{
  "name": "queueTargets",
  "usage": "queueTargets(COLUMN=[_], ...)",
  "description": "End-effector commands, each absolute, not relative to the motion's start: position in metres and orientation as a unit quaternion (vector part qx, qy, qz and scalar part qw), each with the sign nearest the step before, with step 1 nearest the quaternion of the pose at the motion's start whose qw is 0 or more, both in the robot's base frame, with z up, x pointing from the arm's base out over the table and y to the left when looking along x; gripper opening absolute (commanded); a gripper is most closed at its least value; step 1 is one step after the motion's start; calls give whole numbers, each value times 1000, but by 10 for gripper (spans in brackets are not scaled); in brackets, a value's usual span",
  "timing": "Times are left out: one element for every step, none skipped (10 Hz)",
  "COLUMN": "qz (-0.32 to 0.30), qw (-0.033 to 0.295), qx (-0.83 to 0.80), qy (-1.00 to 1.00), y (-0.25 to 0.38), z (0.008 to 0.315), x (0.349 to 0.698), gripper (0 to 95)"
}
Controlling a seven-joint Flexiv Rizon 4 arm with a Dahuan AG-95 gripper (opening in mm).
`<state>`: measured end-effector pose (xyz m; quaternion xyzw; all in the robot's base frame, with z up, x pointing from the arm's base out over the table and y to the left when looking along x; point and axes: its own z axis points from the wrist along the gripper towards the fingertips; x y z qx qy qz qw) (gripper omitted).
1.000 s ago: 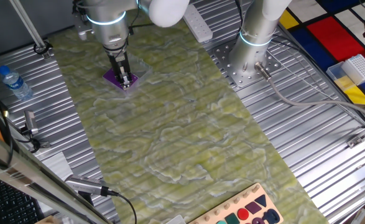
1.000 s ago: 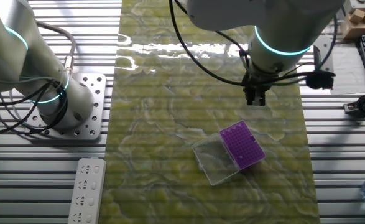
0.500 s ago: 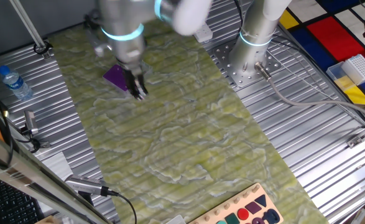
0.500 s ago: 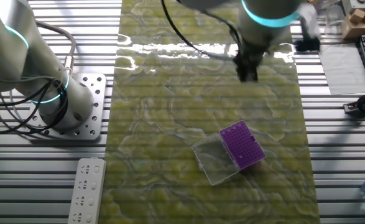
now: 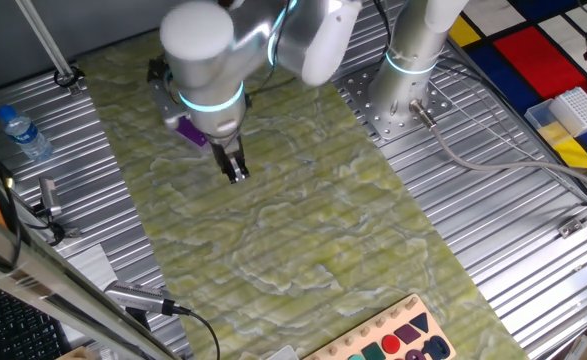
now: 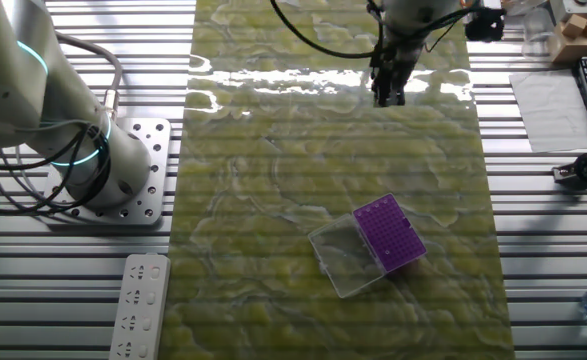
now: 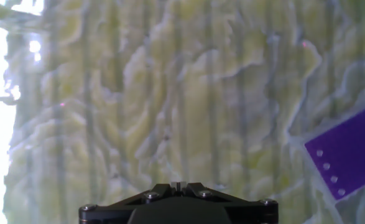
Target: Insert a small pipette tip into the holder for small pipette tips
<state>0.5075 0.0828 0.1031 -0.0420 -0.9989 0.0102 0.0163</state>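
The holder for small pipette tips [image 6: 388, 232] is a flat purple square box on the green mat, with its clear cover [image 6: 343, 258] lying against its left side. In one fixed view only a purple sliver [image 5: 185, 130] shows behind the arm. In the hand view a purple corner with holes [image 7: 350, 155] shows at the right edge. My gripper [image 5: 235, 172] hangs above bare mat, well away from the holder [image 6: 385, 95]. Its jaws look closed together [image 7: 178, 185]. I see no pipette tip in any view.
A second arm's base [image 5: 403, 90] stands on the metal table beside the mat. A white gridded rack on a pale blue tray [image 5: 578, 108] sits at the far right. A water bottle [image 5: 23, 132] and a power strip [image 6: 138, 305] lie off the mat, and a shape board [image 5: 393, 340] lies on it.
The gripper was right over the purple holder a second ago. It has moved away across the mat and now hangs over bare mat. The holder and cover have not moved.
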Motion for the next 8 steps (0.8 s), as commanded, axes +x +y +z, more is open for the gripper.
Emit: queueTargets(qz=[4,3,-1,-4,-4,-5,-5,-6], qw=[8,4,0,1,3,3,2,2], qx=[-66,-63,-60,-52,-49,-46,-43,-41], qy=[-998,-998,-998,-999,-999,-999,-999,-999], y=[80,75,72,64,63,63,63,63], z=[102,101,100,100,100,99,99,99], x=[502,497,495,494,494,493,492,492], gripper=[0,0,0,0,0,0,0,0])
